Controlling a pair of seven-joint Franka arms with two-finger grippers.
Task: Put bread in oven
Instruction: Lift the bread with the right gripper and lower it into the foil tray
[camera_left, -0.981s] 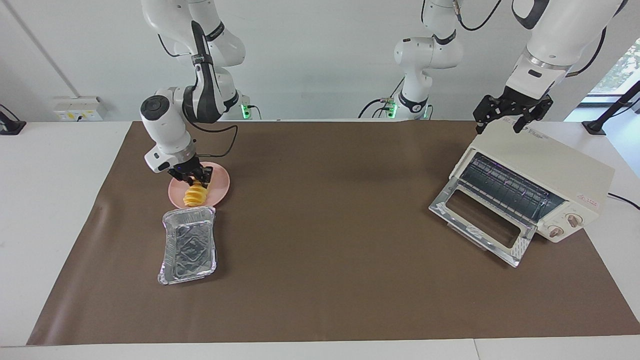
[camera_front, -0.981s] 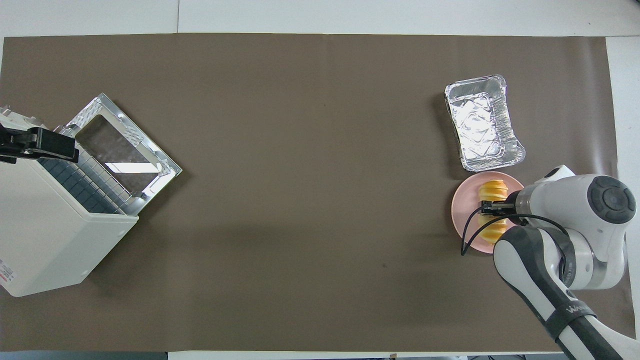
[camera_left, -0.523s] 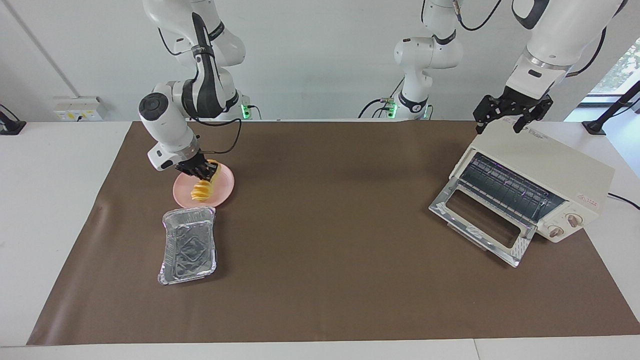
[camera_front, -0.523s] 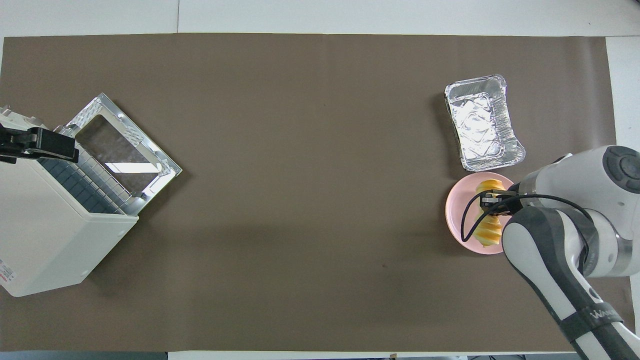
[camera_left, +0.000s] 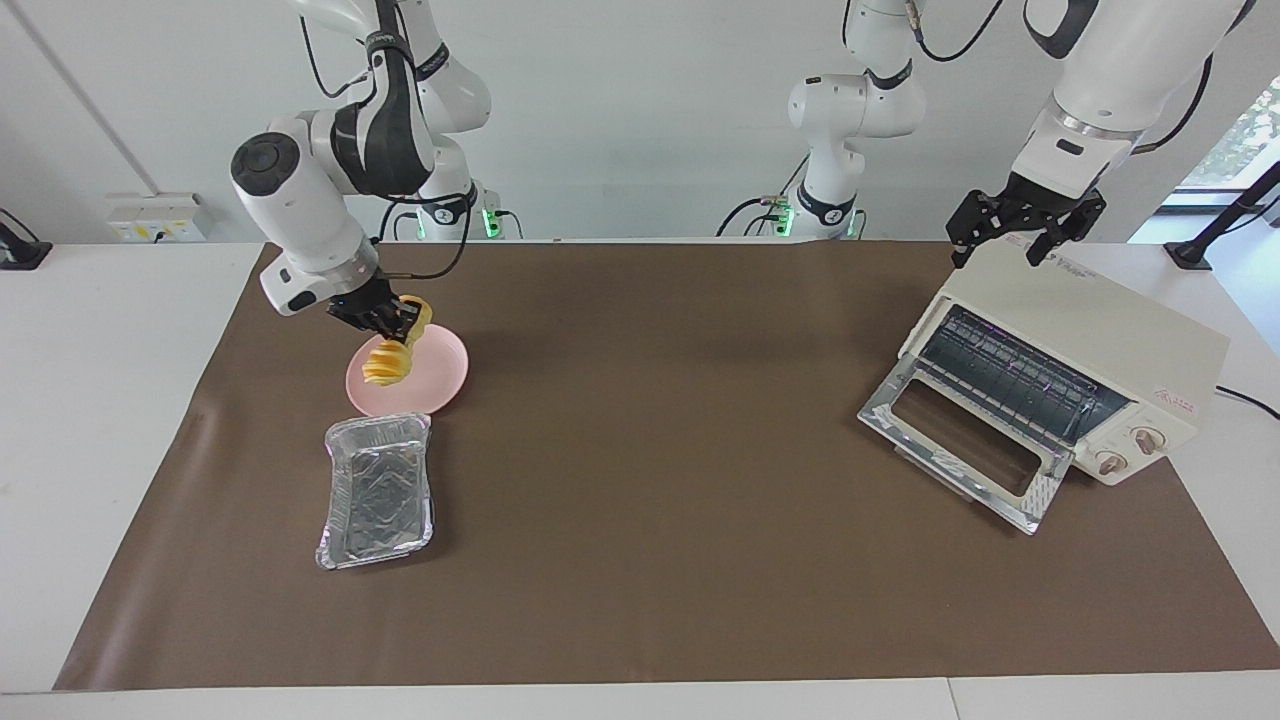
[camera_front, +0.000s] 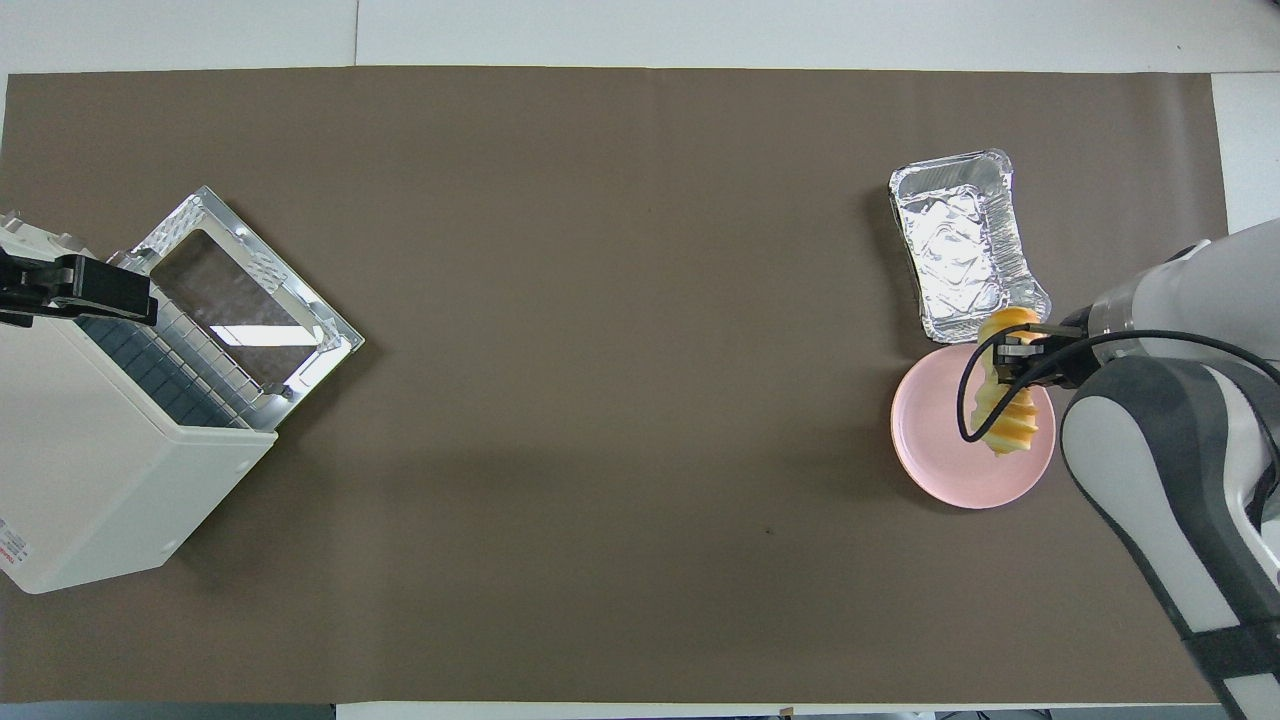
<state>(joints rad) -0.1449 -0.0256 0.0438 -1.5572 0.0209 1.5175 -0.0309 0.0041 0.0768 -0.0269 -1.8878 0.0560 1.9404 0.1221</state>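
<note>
The bread (camera_left: 390, 358), a ridged yellow-orange loaf, hangs tilted from my right gripper (camera_left: 400, 322), which is shut on its upper end and holds it in the air over the pink plate (camera_left: 435, 385). In the overhead view the bread (camera_front: 1012, 412) and the right gripper (camera_front: 1010, 350) lie over the plate (camera_front: 940, 445). The cream-white oven (camera_left: 1090, 335) stands at the left arm's end of the table, its glass door (camera_left: 965, 450) dropped open and the wire rack showing. My left gripper (camera_left: 1025, 240) waits, open, over the oven's top (camera_front: 90, 470).
A silver foil tray (camera_left: 378, 490) lies empty beside the plate, farther from the robots; it also shows in the overhead view (camera_front: 965, 245). A brown mat (camera_left: 650, 450) covers the table. Another white arm (camera_left: 845, 110) stands at the back.
My right gripper has lifted the bread off the pink plate and tilted it. The plate has shifted slightly toward the table's middle. The left arm has not moved.
</note>
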